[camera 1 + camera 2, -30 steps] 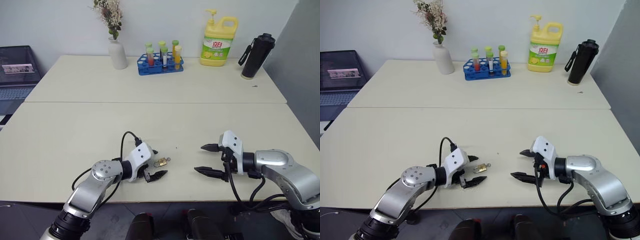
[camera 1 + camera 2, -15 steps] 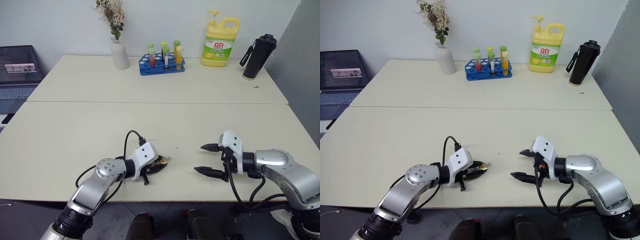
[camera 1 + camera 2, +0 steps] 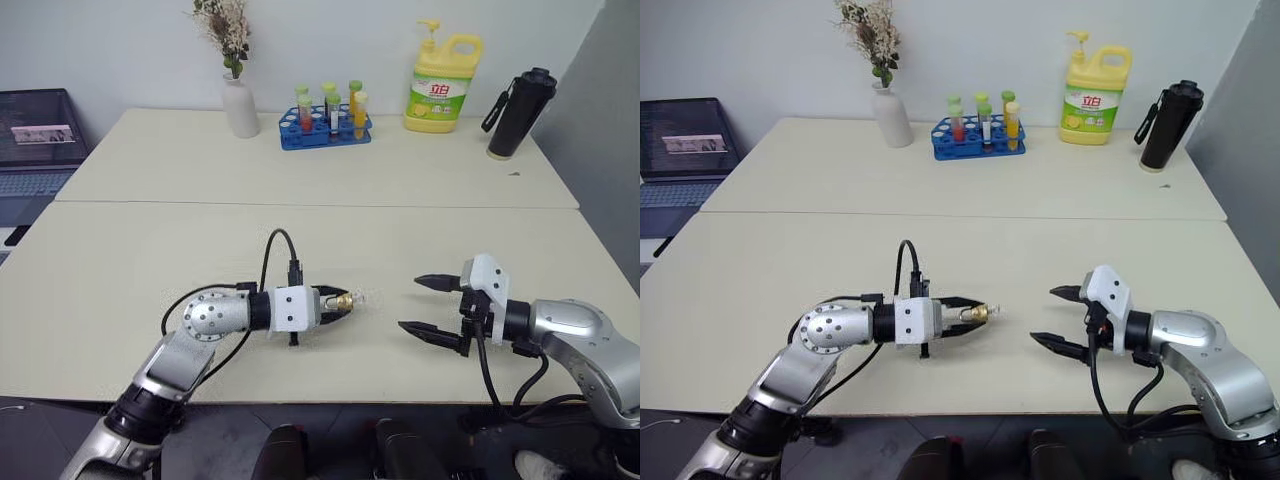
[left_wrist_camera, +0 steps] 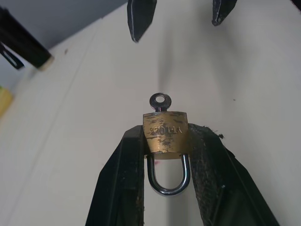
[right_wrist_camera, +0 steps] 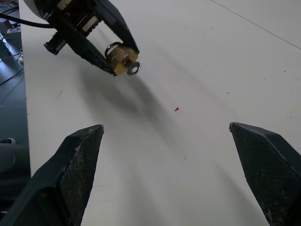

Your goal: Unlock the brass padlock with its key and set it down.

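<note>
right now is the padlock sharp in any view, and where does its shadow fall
Left wrist view: the padlock is crisp, stamped lettering visible, between the left tool fingers. Right wrist view: it casts a soft shadow on the table beneath; that tool's own fingertips look sharp.

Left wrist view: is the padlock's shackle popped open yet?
No. The brass padlock sits clamped in the left hand with both shackle legs seated and the key inserted.

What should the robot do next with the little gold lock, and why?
Probably bring the open right gripper across to pinch the key. The left gripper already holds the brass padlock off the table, with the key's round head sticking out of its body toward the right fingers, ready to be turned.
</note>
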`<state>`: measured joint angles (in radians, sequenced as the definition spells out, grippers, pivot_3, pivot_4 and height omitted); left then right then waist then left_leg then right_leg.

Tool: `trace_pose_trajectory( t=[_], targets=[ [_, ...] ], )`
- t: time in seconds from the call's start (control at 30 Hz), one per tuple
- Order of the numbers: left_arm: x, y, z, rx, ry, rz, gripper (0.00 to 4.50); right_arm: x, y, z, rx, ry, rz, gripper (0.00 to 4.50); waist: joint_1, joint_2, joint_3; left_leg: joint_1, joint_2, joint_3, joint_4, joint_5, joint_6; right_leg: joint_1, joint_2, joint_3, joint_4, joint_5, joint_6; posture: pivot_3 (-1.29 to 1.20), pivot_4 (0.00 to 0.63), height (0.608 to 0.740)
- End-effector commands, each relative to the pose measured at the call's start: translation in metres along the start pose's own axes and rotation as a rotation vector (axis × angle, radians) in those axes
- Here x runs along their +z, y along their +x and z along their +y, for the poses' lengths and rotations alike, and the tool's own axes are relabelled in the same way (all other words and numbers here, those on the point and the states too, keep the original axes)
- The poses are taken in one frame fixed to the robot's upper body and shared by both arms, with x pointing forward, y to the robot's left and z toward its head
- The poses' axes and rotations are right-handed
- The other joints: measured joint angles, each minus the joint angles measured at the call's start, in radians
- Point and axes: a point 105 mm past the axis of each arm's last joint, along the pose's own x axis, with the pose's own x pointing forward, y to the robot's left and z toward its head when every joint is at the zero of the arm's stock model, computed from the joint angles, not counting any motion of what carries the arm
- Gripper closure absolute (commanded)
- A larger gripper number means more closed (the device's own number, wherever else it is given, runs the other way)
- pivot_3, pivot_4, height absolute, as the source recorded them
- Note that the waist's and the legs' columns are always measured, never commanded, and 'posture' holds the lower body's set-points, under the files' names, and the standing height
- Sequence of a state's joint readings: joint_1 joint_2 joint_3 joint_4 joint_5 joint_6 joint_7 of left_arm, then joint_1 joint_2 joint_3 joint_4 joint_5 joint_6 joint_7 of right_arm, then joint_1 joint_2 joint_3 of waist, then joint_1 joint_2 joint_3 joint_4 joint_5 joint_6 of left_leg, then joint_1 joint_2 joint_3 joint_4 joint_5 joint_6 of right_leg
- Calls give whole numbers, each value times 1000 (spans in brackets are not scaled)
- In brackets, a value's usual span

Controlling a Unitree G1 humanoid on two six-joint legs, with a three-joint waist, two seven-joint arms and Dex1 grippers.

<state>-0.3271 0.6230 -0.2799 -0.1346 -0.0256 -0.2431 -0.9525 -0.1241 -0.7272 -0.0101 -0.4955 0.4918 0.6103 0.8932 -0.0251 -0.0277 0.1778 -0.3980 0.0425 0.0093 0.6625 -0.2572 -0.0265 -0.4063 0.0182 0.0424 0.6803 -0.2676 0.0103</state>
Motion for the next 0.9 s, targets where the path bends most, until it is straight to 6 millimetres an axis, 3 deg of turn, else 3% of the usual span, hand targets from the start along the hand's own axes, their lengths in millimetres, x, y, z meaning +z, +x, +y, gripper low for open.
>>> trace_pose_trajectory(
  t=[0.03,0.1,0.3,0.9],
  targets=[
    [12,1,7,-14,296,-68,3536,14,-2,7,41,1,-56,0,-1,0,0,0,0,0,0,0,0,0,0,0,0,0,0,0,150,740],
    [16,0,7,-28,461,-114,3536,18,1,15,86,57,-71,0,0,0,0,0,0,0,0,0,0,0,0,-1,0,0,0,0,150,740],
    [24,-5,14,49,639,-180,3536,20,6,31,169,178,-72,0,-1,0,0,0,1,0,0,0,0,0,-1,0,0,0,0,0,150,740],
    [30,-10,14,115,711,-182,3536,31,34,22,220,367,-158,0,-2,0,0,0,1,0,0,0,0,0,-1,-1,0,0,0,0,150,740]
  ],
)
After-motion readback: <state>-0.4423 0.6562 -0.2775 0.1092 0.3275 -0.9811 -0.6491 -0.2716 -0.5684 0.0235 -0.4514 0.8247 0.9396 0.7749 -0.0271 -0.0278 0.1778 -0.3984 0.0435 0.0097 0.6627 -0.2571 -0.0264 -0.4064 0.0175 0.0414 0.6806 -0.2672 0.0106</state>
